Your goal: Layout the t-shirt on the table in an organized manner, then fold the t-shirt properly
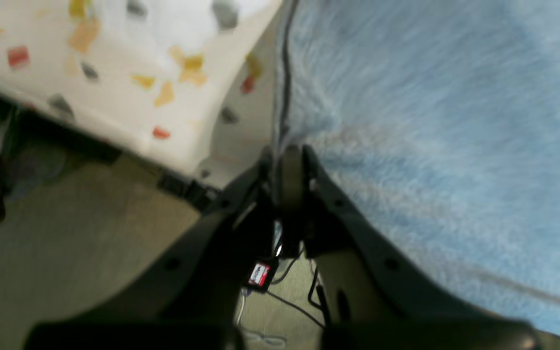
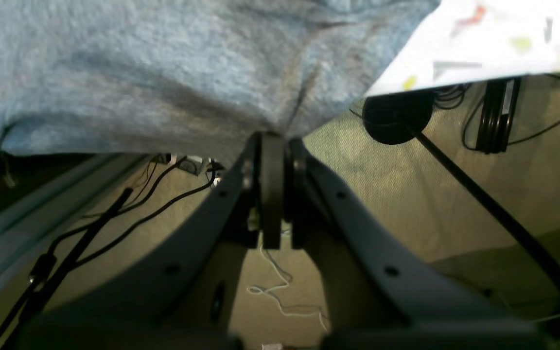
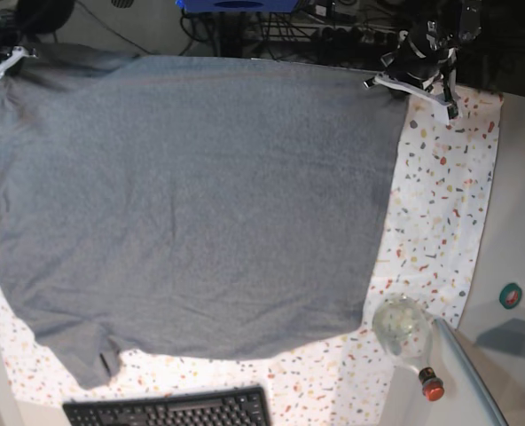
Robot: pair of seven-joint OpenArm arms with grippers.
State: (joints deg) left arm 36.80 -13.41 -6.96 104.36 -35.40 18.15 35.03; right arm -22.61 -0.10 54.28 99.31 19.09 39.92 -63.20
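Note:
The grey t-shirt (image 3: 191,204) lies spread wide over the speckled table (image 3: 440,195), its far edge at the table's back edge. My left gripper (image 3: 375,82) is shut on the shirt's far right corner. The left wrist view shows this gripper (image 1: 289,151) pinching the fabric (image 1: 430,146) beside the table cloth (image 1: 114,73). My right gripper (image 3: 3,64) holds the far left corner. In the right wrist view this gripper (image 2: 272,137) is shut on a bunched fold of the shirt (image 2: 139,73), just off the table edge (image 2: 494,43).
A black keyboard (image 3: 169,410) sits at the near edge. A glass bowl (image 3: 400,324) and a red-capped bottle (image 3: 431,383) stand at the near right. A plain grey side surface (image 3: 520,240) runs along the right. Cables (image 2: 114,218) trail on the floor behind the table.

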